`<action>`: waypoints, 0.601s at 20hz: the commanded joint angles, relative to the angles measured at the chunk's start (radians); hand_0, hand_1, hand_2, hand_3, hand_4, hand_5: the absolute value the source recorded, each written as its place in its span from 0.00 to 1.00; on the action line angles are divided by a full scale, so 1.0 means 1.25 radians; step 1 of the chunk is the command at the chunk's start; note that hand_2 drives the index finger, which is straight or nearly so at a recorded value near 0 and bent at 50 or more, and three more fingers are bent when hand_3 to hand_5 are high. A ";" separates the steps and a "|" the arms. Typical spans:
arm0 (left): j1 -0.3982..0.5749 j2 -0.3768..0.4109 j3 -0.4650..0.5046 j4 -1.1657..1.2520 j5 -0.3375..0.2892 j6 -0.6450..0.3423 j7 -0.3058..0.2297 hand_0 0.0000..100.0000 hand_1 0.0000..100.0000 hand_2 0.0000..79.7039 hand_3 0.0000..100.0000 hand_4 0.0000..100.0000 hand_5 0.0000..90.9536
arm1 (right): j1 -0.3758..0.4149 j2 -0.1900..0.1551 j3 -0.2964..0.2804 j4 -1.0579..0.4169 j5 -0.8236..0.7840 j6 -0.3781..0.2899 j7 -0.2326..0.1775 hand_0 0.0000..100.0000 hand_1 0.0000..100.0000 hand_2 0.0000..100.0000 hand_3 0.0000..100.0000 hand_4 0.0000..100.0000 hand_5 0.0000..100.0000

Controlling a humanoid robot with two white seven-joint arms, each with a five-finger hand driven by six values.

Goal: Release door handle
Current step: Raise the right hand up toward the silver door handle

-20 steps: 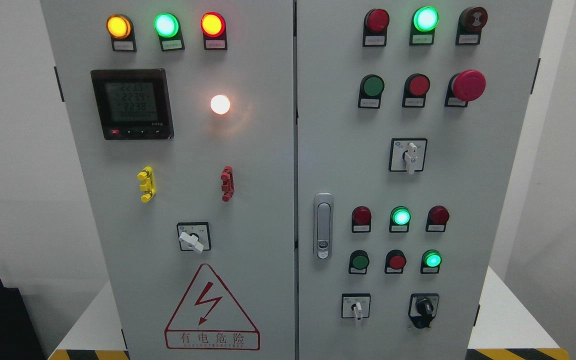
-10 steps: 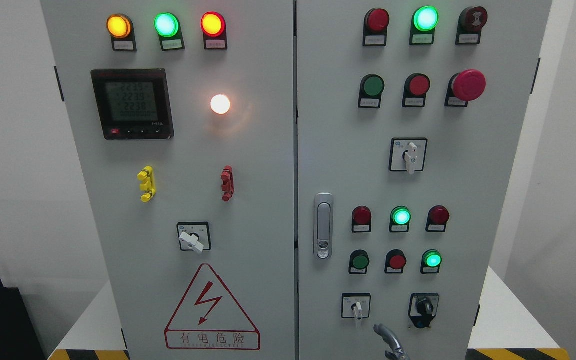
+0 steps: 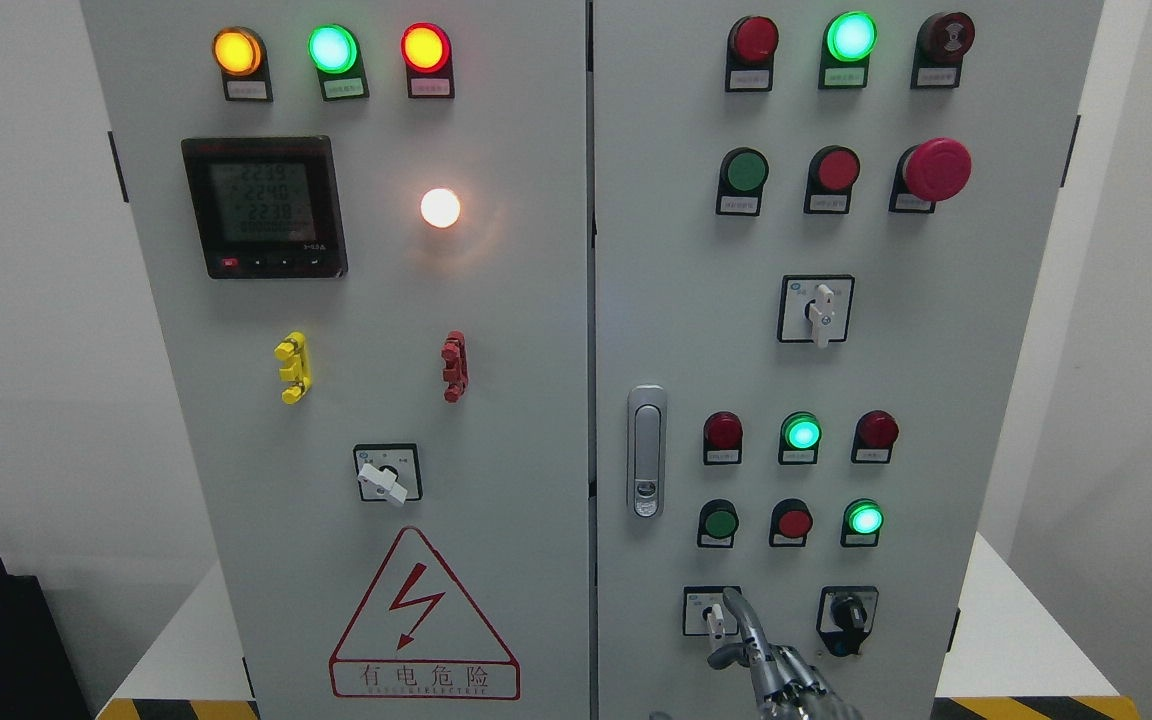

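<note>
The silver door handle (image 3: 646, 450) stands upright in its recess at the left edge of the grey cabinet's right door (image 3: 936, 350), with nothing touching it. My right hand (image 3: 748, 648) rises from the bottom edge, below and to the right of the handle and well apart from it. Its fingers but the index are curled in and hold nothing. The index finger (image 3: 741, 612) points up beside the small white selector switch (image 3: 712, 612). The left arm is out of view.
Both cabinet doors are closed, meeting at a seam (image 3: 592, 300). Lit lamps, push buttons and a red emergency stop (image 3: 936, 170) cover the right door. The left door (image 3: 496, 450) carries a meter (image 3: 264, 207) and a warning triangle (image 3: 423, 620). A black key switch (image 3: 846, 612) is right of the hand.
The right hand has come up from the bottom edge: absent one second ago, only a fingertip half a second ago, now reaching the lower selector switch. The handle has not moved.
</note>
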 commanded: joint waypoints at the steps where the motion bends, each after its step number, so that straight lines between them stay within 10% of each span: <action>1: 0.000 0.000 0.009 0.013 0.000 -0.001 0.000 0.12 0.39 0.00 0.00 0.00 0.00 | -0.087 0.009 0.069 0.060 0.129 0.034 0.000 0.31 0.32 0.00 1.00 1.00 0.99; 12: 0.000 0.000 0.009 0.013 0.000 0.000 0.000 0.12 0.39 0.00 0.00 0.00 0.00 | -0.202 0.010 0.083 0.163 0.134 0.118 0.077 0.32 0.30 0.00 1.00 1.00 1.00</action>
